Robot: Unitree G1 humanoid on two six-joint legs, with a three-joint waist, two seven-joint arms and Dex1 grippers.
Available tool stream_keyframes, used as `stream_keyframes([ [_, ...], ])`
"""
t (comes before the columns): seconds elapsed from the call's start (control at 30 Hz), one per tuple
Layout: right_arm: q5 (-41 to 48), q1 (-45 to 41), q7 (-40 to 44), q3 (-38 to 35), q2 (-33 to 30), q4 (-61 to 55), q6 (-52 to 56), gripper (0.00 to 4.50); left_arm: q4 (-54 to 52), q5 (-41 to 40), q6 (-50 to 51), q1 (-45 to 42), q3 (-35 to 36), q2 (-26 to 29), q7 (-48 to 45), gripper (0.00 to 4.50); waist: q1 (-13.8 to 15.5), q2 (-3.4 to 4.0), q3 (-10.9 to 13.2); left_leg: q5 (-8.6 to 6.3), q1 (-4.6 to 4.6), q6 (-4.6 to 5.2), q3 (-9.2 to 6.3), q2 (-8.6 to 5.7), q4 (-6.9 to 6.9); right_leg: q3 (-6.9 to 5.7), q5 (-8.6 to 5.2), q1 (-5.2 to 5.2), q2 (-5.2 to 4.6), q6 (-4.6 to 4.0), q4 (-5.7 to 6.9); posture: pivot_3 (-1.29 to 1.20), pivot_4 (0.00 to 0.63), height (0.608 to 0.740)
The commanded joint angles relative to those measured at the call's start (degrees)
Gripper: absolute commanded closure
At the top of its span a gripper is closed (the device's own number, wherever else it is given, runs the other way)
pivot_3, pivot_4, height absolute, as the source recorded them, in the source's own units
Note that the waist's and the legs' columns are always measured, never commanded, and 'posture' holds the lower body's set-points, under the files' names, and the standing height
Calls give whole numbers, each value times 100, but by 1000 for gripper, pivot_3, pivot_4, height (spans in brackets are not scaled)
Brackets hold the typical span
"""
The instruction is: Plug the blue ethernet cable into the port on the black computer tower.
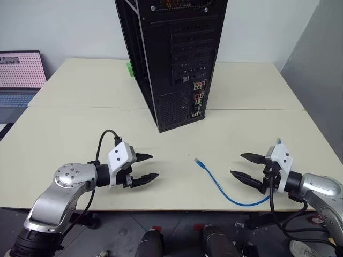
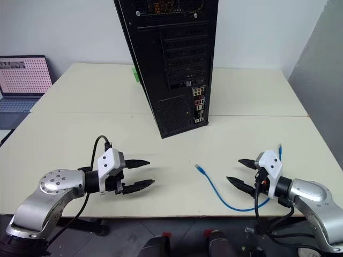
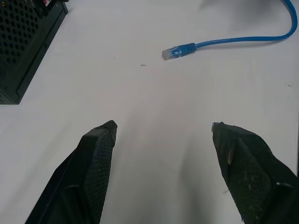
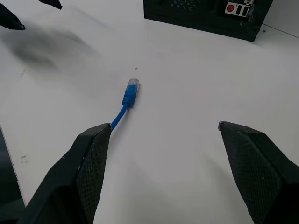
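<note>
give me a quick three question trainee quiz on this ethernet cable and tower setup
1. True or false: the blue ethernet cable is already plugged into the black computer tower.
2. Which gripper is the cable's free plug end nearer to, going by the head views?
A. left gripper
B. right gripper
C. it lies under the tower
3. Fill in: both grippers have their jaws ____ and hold nothing.

Key:
1. False. The cable lies loose on the table in front of the tower, its clear plug pointing roughly toward the tower.
2. B. The plug lies between the grippers, a little closer to the right one, and the cord curves on toward that gripper.
3. open
</note>
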Motion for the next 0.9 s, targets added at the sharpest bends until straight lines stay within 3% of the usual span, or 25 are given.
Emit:
stream_keyframes([
  [0.03,2,-103,11,57,31,-204,-73,617,-191,31,-53,-4,-9,42,40,1031,1,0,0,0,0,0,0,0,0,0,0,0,0,0,0,0,150,740],
  [0.6,33,-448,-282,556,213,-399,257,617,-124,159,-158,-11,-60,41,-24,1031,10,1,-1,2,-15,-1,-44,-8,6,-39,-2,6,-4,-5,3,0,150,740],
  [0.9,-559,-1030,-750,1768,825,-66,642,617,123,292,-534,-132,-208,163,-390,1031,4,1,-1,2,-14,-1,-37,-8,6,-32,-2,2,-4,-5,2,0,150,740],
])
